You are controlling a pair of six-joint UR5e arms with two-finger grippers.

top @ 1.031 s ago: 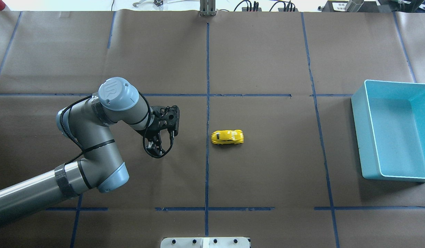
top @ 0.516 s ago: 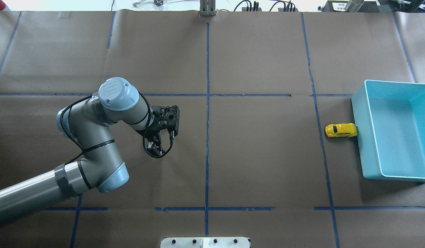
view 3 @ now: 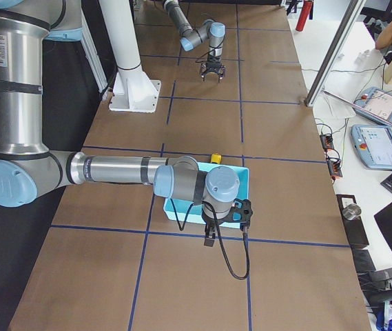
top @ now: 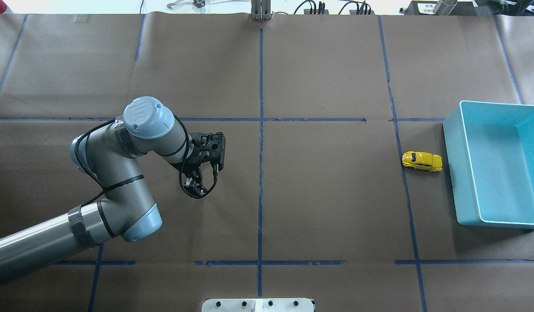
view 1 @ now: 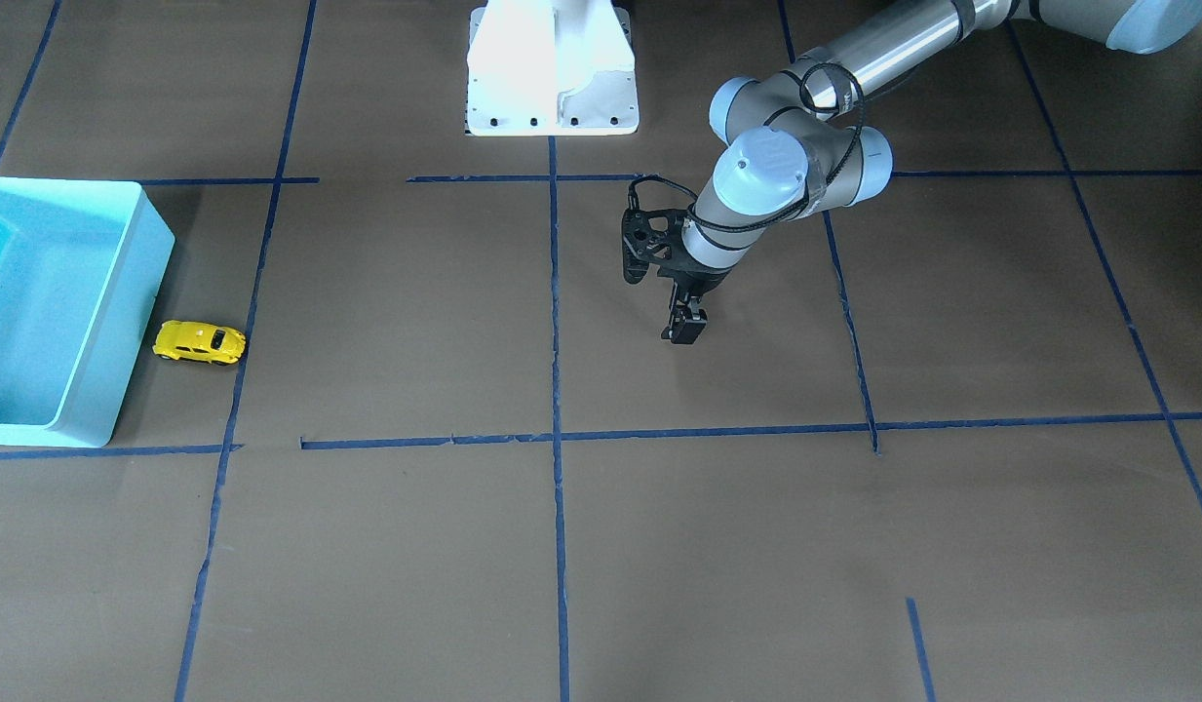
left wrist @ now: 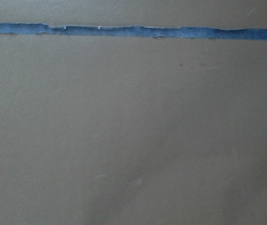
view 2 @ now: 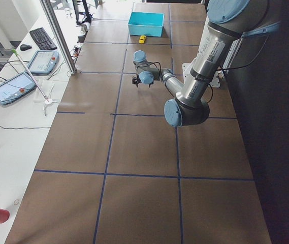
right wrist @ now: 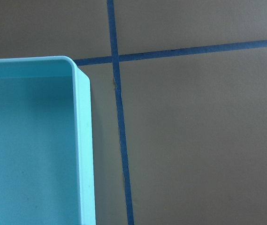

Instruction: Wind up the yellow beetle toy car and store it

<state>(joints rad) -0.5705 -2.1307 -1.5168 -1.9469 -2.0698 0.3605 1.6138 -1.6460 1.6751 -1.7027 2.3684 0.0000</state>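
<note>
The yellow beetle toy car [top: 422,161] stands on its wheels on the brown paper, a short gap from the left wall of the light blue bin [top: 455,173]. It also shows in the front view [view 1: 199,342], beside the bin's wall [view 1: 123,322]. My left gripper [top: 193,187] hangs over the table left of the centre line, far from the car, open and empty [view 1: 683,331]. My right gripper [view 3: 209,239] shows only in the exterior right view, just outside the bin's near corner; it is open.
Blue tape lines [top: 260,143] mark a grid on the paper. The robot's white base [view 1: 552,68] stands at the table's near edge. The right wrist view shows the bin's corner [right wrist: 81,140] and a tape crossing.
The car rolled right from the table's middle to the bin's wall, then bounced back a little and turned slightly. The bin shifted slightly right. The left arm has not moved.
</note>
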